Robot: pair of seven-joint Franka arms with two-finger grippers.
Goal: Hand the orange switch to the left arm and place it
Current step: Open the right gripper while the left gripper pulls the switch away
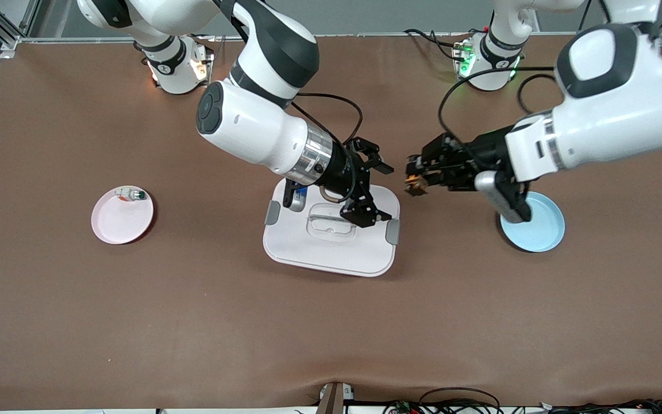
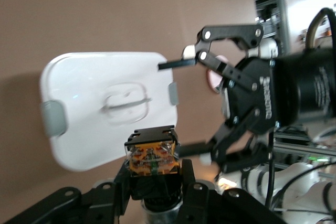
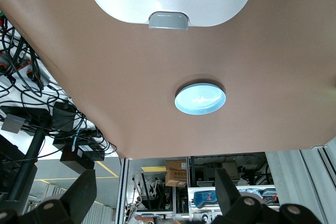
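A: Report the surface contents, nearest item first.

B: Nearest the front camera sits the box, at the centre of the surface, lid on, grey clips on two sides. The blue plate lies toward my left arm's end, at about 3 o'clock from the box. The pink plate lies toward my right arm's end, at about 9 o'clock from the box, with a small white-and-green component on its rim area at 12 o'clock.

A: State of the left end effector?

B: My left end effector is closed on the orange switch. It hangs over the bare surface between box and blue plate, just off the box's 2 o'clock corner. In the left wrist view the orange switch is clamped between the fingers, orange face outward.

A: And the right end effector?

B: My right end effector is over the box's edge on the blue-plate side. Its jaws stand wide apart and grip nothing. It faces the left end effector with a gap between them; the switch touches only the left one.
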